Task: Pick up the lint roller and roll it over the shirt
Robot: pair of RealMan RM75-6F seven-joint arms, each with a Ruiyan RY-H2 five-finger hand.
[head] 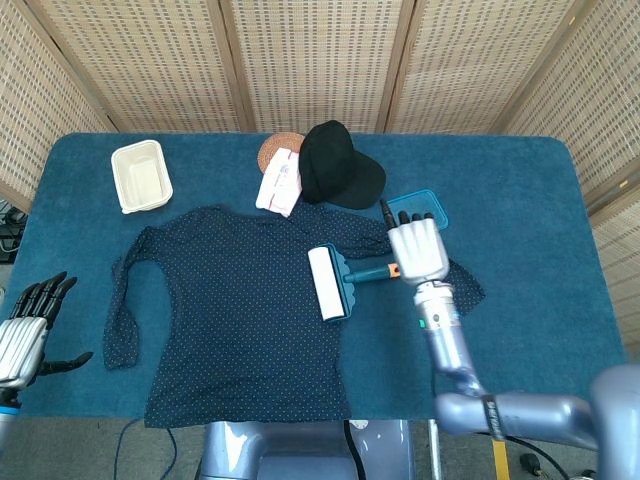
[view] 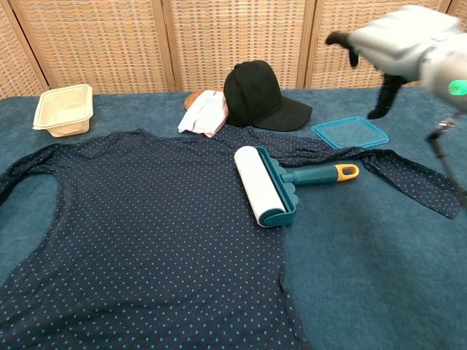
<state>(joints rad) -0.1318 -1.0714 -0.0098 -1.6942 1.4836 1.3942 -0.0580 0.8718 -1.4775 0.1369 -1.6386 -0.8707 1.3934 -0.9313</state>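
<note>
1. Here the lint roller [head: 340, 280] is lying on the shirt [head: 240, 310], its white roll resting on the dotted fabric and its teal handle pointing toward the robot's right, ending in an orange tip.
2. The right hand [head: 418, 248] is hovering above the handle end, fingers spread and gripping nothing; in the chest view it is showing raised clear of the roller, blurred.
3. The left hand [head: 28, 330] is hanging beside the table's [head: 520, 200] near left edge, well apart from the roller, fingers loose and empty.
4. Beyond the shirt's collar, a black cap [head: 338, 165], a white packet [head: 280, 182], a blue lid [head: 425, 203] and a cream tray [head: 141, 176] are sitting on the blue cloth.
</note>
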